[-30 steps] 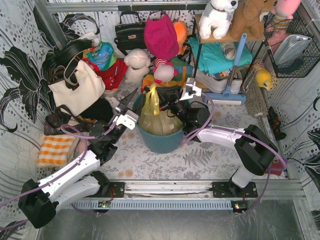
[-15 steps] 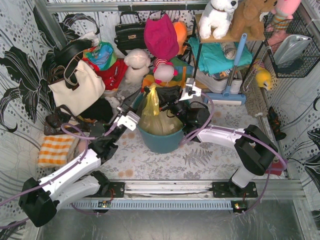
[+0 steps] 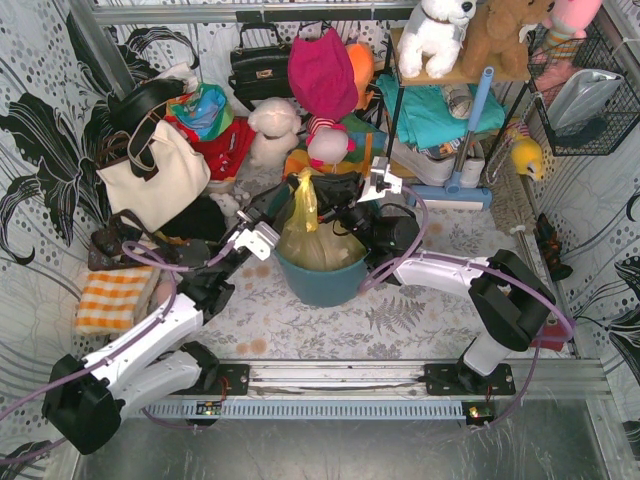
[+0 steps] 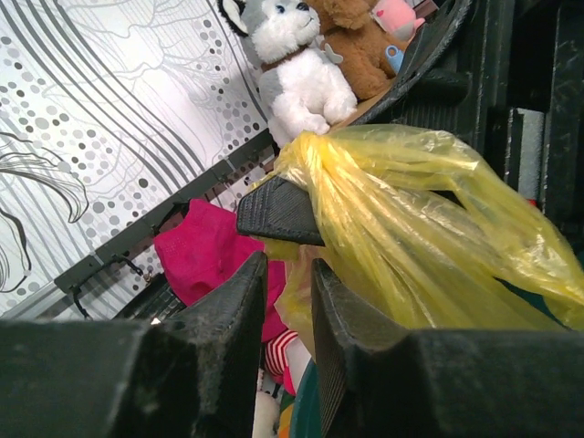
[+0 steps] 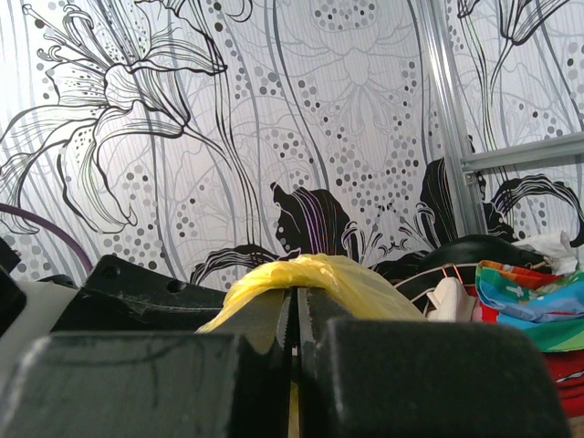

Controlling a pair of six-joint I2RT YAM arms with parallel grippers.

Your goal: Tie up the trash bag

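Half the trash bag (image 3: pixel 310 238) hides (in bin (image 3: pixel 320 286)).

1. No words, numbers, brand marks or signs could be read in the overhead view or in either wrist view.
2. The wall covering (image 5: pixel 274 91) carried only a black-and-white printed pattern of flowers, curved lines and dots, with no lettering in it.
3. The black handbag (image 3: pixel 262 62) at the back had a small gold-coloured clasp. It was too small to show whether any mark stood on it.
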